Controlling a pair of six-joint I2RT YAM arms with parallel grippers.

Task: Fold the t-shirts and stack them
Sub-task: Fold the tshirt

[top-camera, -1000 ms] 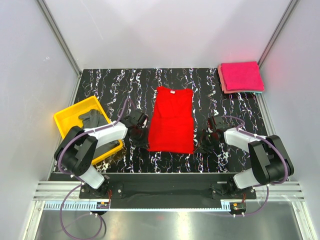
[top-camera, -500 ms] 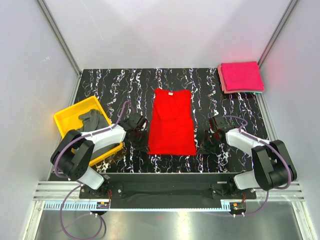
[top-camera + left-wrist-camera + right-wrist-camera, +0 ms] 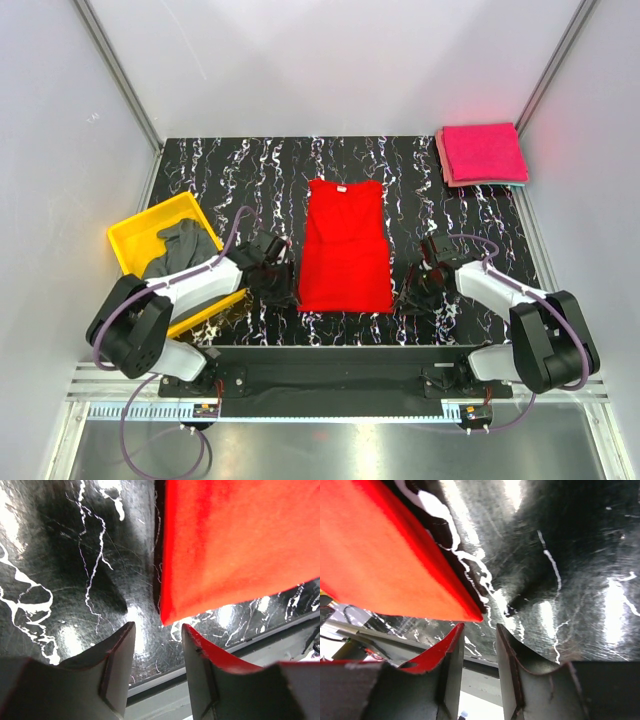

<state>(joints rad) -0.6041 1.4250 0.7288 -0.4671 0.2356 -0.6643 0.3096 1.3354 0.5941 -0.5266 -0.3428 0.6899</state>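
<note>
Fingers (image 3: 117, 655) of left gripper (image 3: 157, 630) and right gripper (image 3: 480, 630) are narrowly parted, nothing held. Each is placed at a near corner of the red t-shirt (image 3: 345, 245).

You have the red shirt (image 3: 345, 245) folded narrow at centre, pink shirts (image 3: 483, 153) stacked far right, grey shirt (image 3: 183, 243) seemingly crumpled, left.

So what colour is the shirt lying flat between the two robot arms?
It's a bright red cloth t-shirt, clearest in the top external view.
</note>
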